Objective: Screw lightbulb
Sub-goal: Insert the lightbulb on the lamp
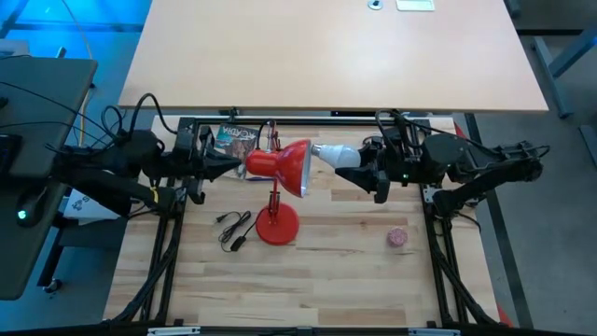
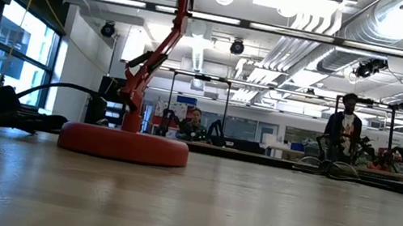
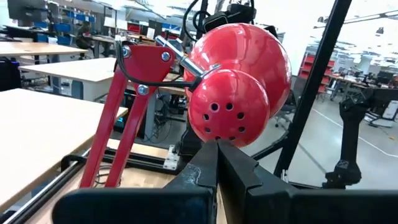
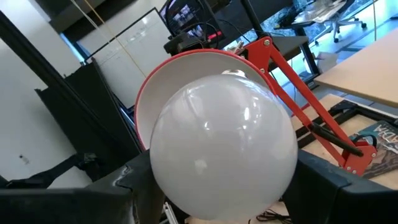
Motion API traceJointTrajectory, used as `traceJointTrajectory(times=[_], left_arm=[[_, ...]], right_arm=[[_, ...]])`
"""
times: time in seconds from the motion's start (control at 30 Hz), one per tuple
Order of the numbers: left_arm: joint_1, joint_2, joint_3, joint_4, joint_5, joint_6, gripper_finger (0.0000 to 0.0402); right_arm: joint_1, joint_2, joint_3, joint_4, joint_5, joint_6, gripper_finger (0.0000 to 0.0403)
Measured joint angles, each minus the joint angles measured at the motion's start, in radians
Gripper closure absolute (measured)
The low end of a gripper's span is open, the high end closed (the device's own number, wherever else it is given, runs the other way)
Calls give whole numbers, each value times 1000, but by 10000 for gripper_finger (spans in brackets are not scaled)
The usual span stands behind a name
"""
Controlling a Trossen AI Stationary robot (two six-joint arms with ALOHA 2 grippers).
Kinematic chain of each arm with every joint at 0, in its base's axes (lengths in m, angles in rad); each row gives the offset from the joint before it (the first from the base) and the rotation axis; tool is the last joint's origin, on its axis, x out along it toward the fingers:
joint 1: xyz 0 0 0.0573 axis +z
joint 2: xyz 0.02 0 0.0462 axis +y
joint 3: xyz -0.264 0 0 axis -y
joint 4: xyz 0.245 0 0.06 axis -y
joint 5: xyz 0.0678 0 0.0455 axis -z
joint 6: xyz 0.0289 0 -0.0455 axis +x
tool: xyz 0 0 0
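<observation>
The red desk lamp stands on its round base (image 1: 277, 227) (image 2: 123, 143) mid-table, and its shade (image 1: 291, 168) is turned level, its mouth toward the table's right. My right gripper (image 1: 356, 161) holds the white lightbulb (image 1: 336, 155) just outside that mouth. In the right wrist view the bulb (image 4: 224, 146) fills the picture with the shade's white inside (image 4: 180, 68) behind it. My left gripper (image 1: 239, 168) is shut, and its tips (image 3: 216, 152) are at the perforated rear cap (image 3: 227, 106) of the lamp head. Neither gripper shows in the low view. My left gripper's shut fingertips (image 3: 208, 155) meet the lower edge of the lamp head's rear cap (image 3: 217, 138), coming level from the table's left. Whether they press on it or only touch it cannot be told. My right gripper holds the bulb's round glass end (image 4: 163, 168) between its two fingers (image 4: 127, 180), one on each side. It comes level from the table's right. The bulb is lifted clear and lies level, its narrow end (image 1: 319, 149) toward the shade's mouth.
A small pink ball (image 1: 398, 237) lies near the table's right side. The lamp's black cord and plug (image 1: 233, 229) lie left of the base. A printed packet (image 1: 235, 140) sits at the far edge. A pale tabletop (image 1: 326, 56) lies beyond. People stand in the room behind (image 2: 345, 125).
</observation>
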Motion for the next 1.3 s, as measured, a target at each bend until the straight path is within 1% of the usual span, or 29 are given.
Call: traceJointTrajectory(times=[0.13, 0.23, 0.3, 0.4, 0.6, 0.8, 0.87, 0.97, 1.03, 1.2, 1.3], left_arm=[[0, 7, 0, 7, 14, 12, 401], [0, 12, 0, 45, 63, 33, 401], [0, 20, 0, 66, 76, 58, 401], [6, 38, 0, 75, 79, 67, 401], [24, 56, -1, 90, 83, 49, 401], [30, 43, -1, 74, 82, 13, 401], [30, 35, -1, 76, 73, 14, 401], [30, 19, -1, 61, -10, -12, 401], [30, 15, -1, 49, -37, -40, 401], [27, 28, -1, 44, -35, -47, 401], [28, 40, -1, 48, -35, -46, 401]], right_arm=[[0, 0, 0, 3, -24, 2, 155], [0, 0, 0, 4, -41, 8, 155], [0, 0, 0, 9, -43, 6, 155], [0, 0, 0, 6, -46, -7, 155], [0, 1, 0, -60, -62, -24, 155], [0, -7, 1, -60, -116, -57, 155], [0, -7, 1, -67, -141, -84, 155], [0, -7, 1, -93, -160, -137, 155], [-1, -7, 1, -107, -192, -152, 155], [-18, -8, 1, -116, -298, -169, 155], [-40, -8, 1, -120, -300, -186, 155]])
